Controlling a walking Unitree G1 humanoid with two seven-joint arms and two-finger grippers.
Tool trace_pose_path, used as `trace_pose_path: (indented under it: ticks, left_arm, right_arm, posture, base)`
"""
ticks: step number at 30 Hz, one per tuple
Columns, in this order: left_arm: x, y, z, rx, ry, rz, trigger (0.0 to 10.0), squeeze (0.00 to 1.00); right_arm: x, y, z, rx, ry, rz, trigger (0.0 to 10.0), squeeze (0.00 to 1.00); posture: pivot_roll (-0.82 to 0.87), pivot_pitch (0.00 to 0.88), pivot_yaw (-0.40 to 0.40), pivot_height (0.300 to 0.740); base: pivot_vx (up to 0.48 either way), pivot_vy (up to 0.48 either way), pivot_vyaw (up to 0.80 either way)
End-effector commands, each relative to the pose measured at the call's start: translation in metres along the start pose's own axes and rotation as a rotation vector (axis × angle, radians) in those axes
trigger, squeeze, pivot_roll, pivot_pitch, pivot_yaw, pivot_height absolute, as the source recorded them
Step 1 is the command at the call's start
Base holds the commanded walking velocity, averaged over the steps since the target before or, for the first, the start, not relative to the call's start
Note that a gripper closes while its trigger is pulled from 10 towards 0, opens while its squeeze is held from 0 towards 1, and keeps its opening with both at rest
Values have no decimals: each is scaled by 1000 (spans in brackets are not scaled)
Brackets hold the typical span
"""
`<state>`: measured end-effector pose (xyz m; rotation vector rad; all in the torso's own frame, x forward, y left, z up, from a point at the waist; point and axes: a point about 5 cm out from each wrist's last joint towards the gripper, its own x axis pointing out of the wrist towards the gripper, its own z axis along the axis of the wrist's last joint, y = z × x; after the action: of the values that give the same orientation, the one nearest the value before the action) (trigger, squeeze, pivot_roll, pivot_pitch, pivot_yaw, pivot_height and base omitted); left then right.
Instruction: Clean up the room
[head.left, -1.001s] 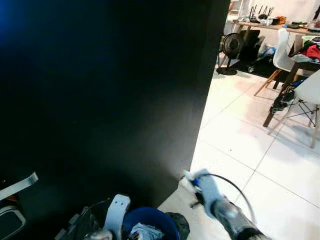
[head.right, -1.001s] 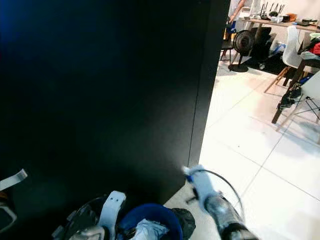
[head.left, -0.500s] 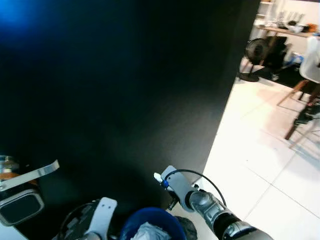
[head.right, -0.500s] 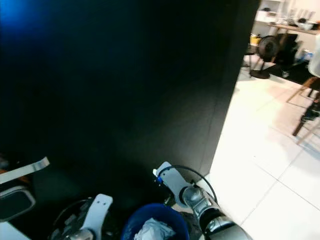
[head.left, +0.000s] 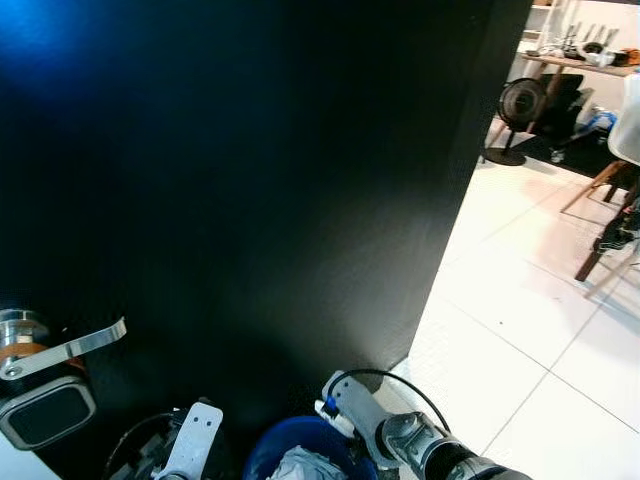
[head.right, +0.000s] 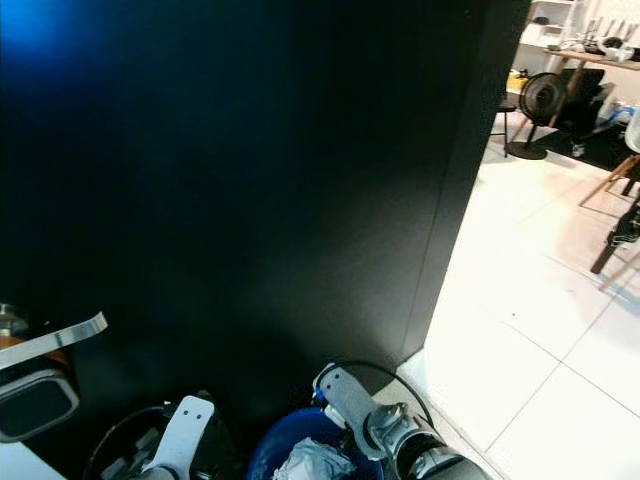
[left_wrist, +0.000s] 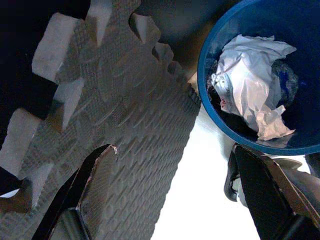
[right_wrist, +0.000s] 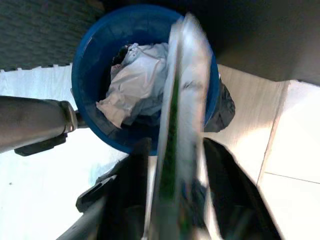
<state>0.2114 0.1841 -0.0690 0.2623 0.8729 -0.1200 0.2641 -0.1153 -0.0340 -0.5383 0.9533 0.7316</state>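
White floor tiles (head.left: 520, 330) are running along the right side of the scene, and a tall black door (head.left: 250, 200) with a silver lever handle (head.left: 60, 352) is standing directly ahead. Beyond the door's edge, a black floor fan (head.left: 521, 104) and a cluttered wooden worktop (head.left: 585, 65) are sitting at the far end of the room.

At the foot of the door, a blue waste bin (left_wrist: 260, 75) is resting on the floor, holding crumpled white paper (left_wrist: 252, 75). A grey interlocking foam mat (left_wrist: 115, 130) is lying just beside it.

The right pincer (right_wrist: 175, 200) is hovering directly above the bin, clenched on a thin, flat silvery wrapper (right_wrist: 182, 115) with green print, held edge-on; the item is blurred and cannot be identified further.

The left pincer (left_wrist: 170, 190) is hanging over the mat edge and bare floor beside the bin, its fingers (left_wrist: 95, 190) spread apart and carrying nothing.
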Motion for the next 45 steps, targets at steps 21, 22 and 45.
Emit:
trace_pose_path:
  ticks: [21, 22, 45]
  left_arm:
    - [-2, -7, -15, 26, 81, -17, 10000, 0]
    - [-2, -7, -15, 26, 81, -17, 10000, 0]
    - [-4, -17, -27, 67, 127, -50, 10000, 0]
  right_arm:
    - [-30, -52, -78, 521, -8, -388, 10000, 0]
    - [-30, -52, -78, 521, -8, -388, 10000, 0]
    - [-39, 33, -200, 563, 389, -354, 10000, 0]
  posture:
    - [147, 0, -32, 731]
    - [147, 0, -32, 731]
    - [117, 0, -29, 731]
  base:
    - [-32, 0, 0]
    - [-334, 0, 0]
    - [-470, 0, 0]
